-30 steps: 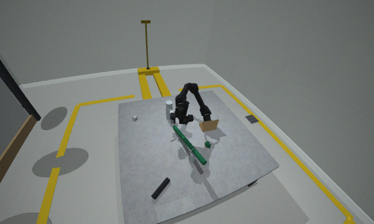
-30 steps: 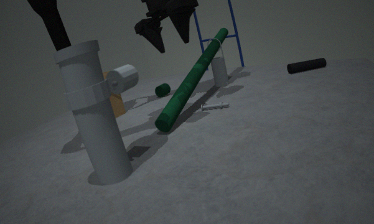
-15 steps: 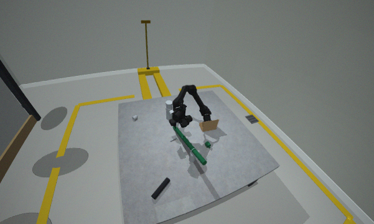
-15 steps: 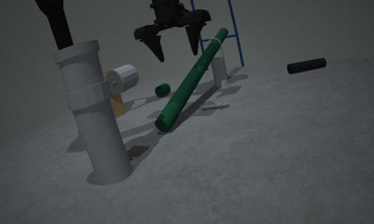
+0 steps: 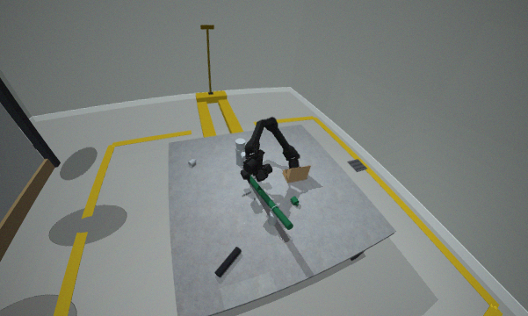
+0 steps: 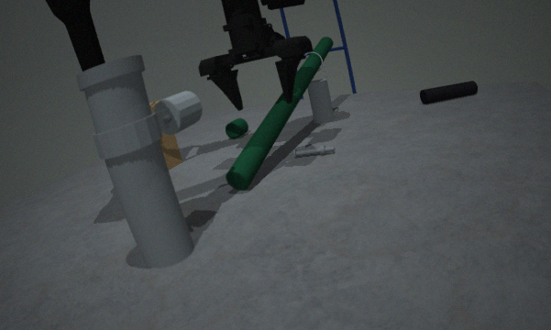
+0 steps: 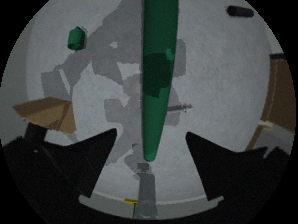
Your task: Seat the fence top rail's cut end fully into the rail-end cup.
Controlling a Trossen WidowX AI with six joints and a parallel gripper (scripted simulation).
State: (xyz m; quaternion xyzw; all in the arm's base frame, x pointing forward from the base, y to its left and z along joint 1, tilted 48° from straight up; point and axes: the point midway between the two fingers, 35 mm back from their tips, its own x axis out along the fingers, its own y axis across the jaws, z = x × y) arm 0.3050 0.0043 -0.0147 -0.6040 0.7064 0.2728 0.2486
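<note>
The green rail slopes down from the loop cap on the thin post. Its near end is low by the table, outside the cup. The big grey post stands upright. Its brace band is up below the post cap, with the rail-end cup on its side, higher than the rail's near end. My gripper is open and empty. In the wrist view the rail's end shows between the fingers; contact cannot be told.
A short green piece and a tan block are on one side of the rail. A bolt lies on the other. A black cylinder lies farther off.
</note>
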